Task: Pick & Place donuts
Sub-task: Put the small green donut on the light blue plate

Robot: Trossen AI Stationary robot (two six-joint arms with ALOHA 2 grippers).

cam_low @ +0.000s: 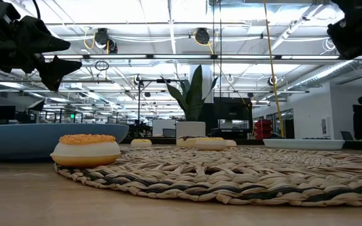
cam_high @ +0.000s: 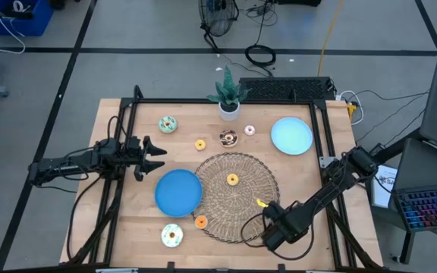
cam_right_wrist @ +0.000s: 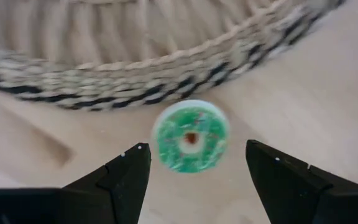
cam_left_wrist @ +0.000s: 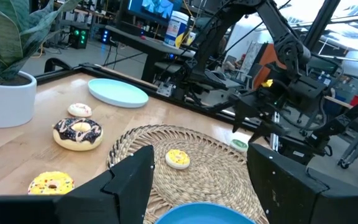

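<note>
One green-iced donut (cam_right_wrist: 190,137), a small round ring with a speckled top, is lying on the bare wooden counter (cam_high: 309,174) just off the woven wicker mat's (cam_high: 234,199) dark-banded rim. I am looking at it framed between the right gripper's (cam_right_wrist: 191,180) jaws, which are standing wide and holding nothing. The left gripper (cam_high: 155,158) is hanging beside the smooth blue plate (cam_high: 178,192), jaws apart and empty too.

Layout on the counter (cam_high: 302,182)
A mat (cam_high: 237,199) lies in the middle; two donuts (cam_high: 233,180) on it, plant (cam_high: 228,97) far behind.
</note>
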